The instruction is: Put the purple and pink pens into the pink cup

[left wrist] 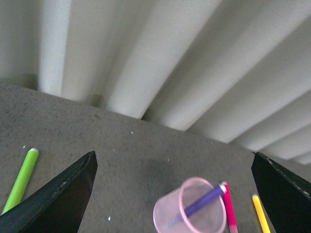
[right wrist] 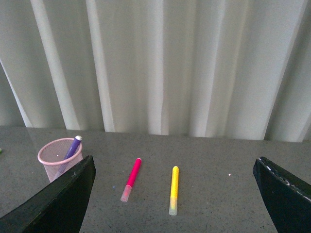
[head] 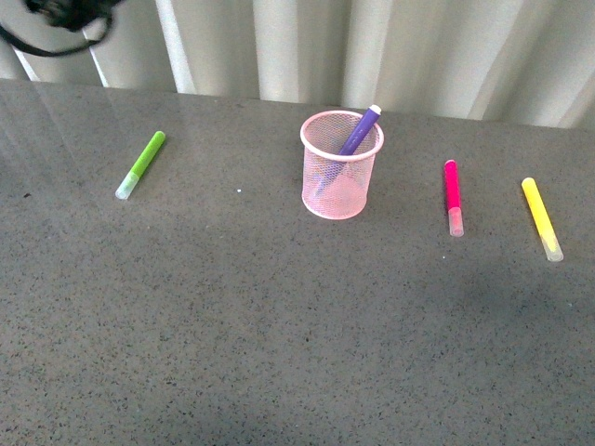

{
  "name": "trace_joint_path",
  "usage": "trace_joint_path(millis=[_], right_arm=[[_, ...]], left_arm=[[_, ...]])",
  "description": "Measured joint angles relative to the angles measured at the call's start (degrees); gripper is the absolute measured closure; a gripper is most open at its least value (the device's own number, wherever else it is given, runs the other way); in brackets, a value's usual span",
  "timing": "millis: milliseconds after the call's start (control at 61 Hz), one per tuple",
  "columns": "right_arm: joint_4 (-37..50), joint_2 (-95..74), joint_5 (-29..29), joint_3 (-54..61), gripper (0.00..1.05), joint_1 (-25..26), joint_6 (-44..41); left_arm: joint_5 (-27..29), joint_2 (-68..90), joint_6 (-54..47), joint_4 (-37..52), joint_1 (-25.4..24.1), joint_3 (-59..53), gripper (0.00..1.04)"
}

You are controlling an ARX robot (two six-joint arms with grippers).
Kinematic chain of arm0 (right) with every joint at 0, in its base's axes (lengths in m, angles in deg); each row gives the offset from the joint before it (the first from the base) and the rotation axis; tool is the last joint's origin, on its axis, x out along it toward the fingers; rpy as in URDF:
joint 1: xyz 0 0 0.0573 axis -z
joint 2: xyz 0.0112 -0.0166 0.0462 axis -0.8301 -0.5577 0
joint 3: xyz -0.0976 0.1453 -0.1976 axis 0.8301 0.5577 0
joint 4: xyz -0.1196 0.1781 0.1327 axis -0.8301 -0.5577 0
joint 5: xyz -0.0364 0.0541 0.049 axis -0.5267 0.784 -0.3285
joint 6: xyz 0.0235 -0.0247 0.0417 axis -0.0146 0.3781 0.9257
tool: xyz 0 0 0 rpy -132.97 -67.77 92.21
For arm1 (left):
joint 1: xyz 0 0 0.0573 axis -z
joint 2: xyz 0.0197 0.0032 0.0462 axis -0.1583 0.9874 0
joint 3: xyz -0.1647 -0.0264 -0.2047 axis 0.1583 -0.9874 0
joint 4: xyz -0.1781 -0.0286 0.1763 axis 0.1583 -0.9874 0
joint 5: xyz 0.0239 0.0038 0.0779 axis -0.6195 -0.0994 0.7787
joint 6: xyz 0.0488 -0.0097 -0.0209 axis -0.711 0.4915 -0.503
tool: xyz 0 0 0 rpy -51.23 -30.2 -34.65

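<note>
purple pen [head: 358,132] leans inside the pink cup [head: 335,190], which stands midway along the tabletop's [head: 279,325] far edge, the pink pen [head: 453,193] lies flat toward the right edge, between cup and yellow marker [head: 540,217], and the left gripper [left wrist: 172,160] and right gripper [right wrist: 175,160] are spread wide, empty.

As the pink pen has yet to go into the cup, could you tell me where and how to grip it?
I'd grip the pink pen at mid-barrel, coming down from above, jaws across its width: it lies flat on the table with both long sides free.
</note>
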Motion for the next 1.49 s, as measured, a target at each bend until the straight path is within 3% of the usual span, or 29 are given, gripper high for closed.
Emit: trace_joint_path(millis=[197, 443, 541, 591, 673, 722, 1050, 1247, 1329, 1493], right_arm=[[0.0, 0.0, -0.02, 0.0, 0.07, 0.0, 0.0], [0.0, 0.0, 0.0, 0.0, 0.07, 0.0, 0.0], [0.0, 0.0, -0.02, 0.0, 0.07, 0.0, 0.0], [0.0, 0.0, -0.02, 0.0, 0.07, 0.0, 0.0], [0.0, 0.0, 0.0, 0.0, 0.07, 0.0, 0.0], [0.0, 0.0, 0.0, 0.0, 0.07, 0.0, 0.0], [0.0, 0.0, 0.0, 0.0, 0.07, 0.0, 0.0], [0.0, 0.0, 0.0, 0.0, 0.07, 0.0, 0.0], [0.0, 0.0, -0.04, 0.0, 0.07, 0.0, 0.0], [0.0, 0.0, -0.02, 0.0, 0.07, 0.0, 0.0]], left_arm=[[-8.81, -24.55, -6.29, -13.97, -8.76, -15.34, 0.07], [-18.03, -51.39, -12.28, -34.21, -29.35, -26.82, 0.07], [-21.0, -55.78, -12.63, -37.07, -35.54, -28.59, 0.07], [-20.09, -57.55, -14.23, -31.98, -36.68, -31.1, 0.12], [-16.33, -61.33, -18.8, -15.23, -35.54, -38.99, 0.28], [-14.58, -63.39, -20.33, -11.39, -33.64, -41.2, 0.37], [-3.15, -74.38, -22.51, -15.26, -21.68, -46.64, 1.01], [1.84, -79.17, -22.73, -18.27, -16.66, -48.19, 1.01], [7.98, -81.13, -22.73, -19.67, -11.21, -48.74, 1.01], [8.17, -83.76, -22.77, -20.02, -9.73, -50.53, 1.01]])
